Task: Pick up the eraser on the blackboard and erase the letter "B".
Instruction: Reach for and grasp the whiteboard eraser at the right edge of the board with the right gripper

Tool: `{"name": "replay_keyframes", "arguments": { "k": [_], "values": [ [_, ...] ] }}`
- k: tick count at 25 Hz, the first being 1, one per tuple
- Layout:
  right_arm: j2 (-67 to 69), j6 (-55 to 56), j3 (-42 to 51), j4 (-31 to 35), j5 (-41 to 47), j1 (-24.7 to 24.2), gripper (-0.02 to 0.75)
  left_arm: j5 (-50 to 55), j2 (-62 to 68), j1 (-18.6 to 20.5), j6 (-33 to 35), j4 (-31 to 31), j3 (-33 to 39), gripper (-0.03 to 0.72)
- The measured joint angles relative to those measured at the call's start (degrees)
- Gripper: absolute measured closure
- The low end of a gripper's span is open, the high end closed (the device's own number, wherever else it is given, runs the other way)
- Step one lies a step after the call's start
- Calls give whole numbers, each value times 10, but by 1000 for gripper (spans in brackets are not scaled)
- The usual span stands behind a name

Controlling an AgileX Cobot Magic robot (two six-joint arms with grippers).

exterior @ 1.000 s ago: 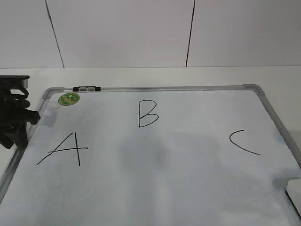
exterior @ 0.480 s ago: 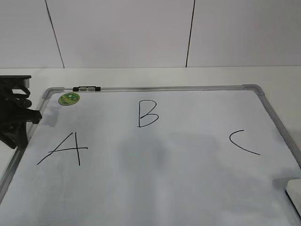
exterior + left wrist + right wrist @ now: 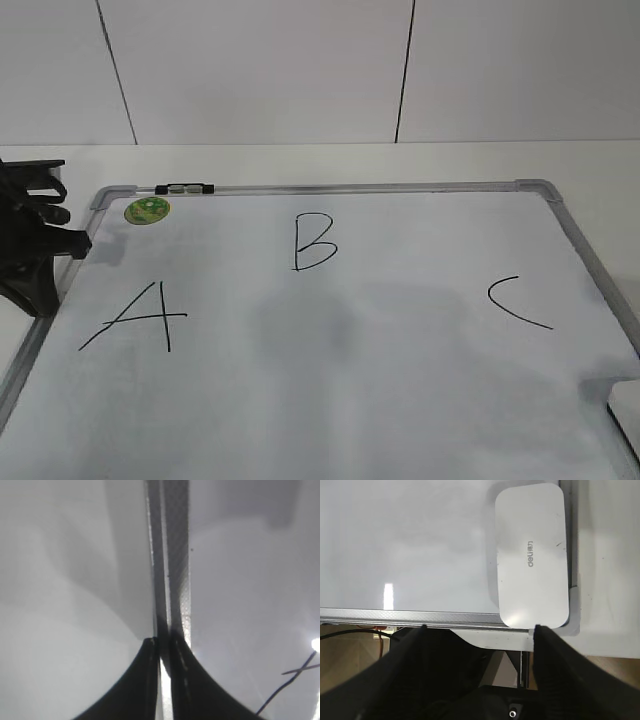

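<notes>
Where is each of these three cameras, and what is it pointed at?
Exterior: in front, slanting down over the blackboard with the letter "B"; left pincer at its edge.
Left wrist: close over the blackboard's frame; pincer fingers shut.
Right wrist: looking down on the eraser; open fingers below.
Shared: exterior and right wrist both show the eraser.

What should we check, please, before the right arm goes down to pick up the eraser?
1. Right hand open: ok, its fingers are spread wide.
2. Right hand lined up with the eraser: not ok, the eraser sits ahead of it and toward its right finger, not between the fingers.
3. Eraser free to lift: ok, it lies flat in the blackboard corner against the frame, nothing on top.
4. Letter "B" intact and unobstructed: ok, nothing covers it.
5. Left hand out of the way: ok, it is shut over the board's left frame edge, beside the "A".
6. Path clear of the "C": cannot tell.
</notes>
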Motion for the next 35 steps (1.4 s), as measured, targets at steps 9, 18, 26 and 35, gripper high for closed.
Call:
{"name": "replay_keyframes", "arguments": {
  "k": [9, 18, 26, 35],
  "values": [
    [25, 35, 0, -6, 0, 0, 115, 4, 0, 0, -4, 0, -2, 669],
    [137, 46, -2, -48, -4, 0, 66, 6, 1, 0, -4, 0, -2, 669],
    [260, -4, -7, -49, -74, 0, 66, 6, 1, 0, -5, 0, -3, 669],
    [348, -24, -7, -57, -152, 0, 66, 7, 1, 0, -5, 0, -3, 669]
  ]
}}
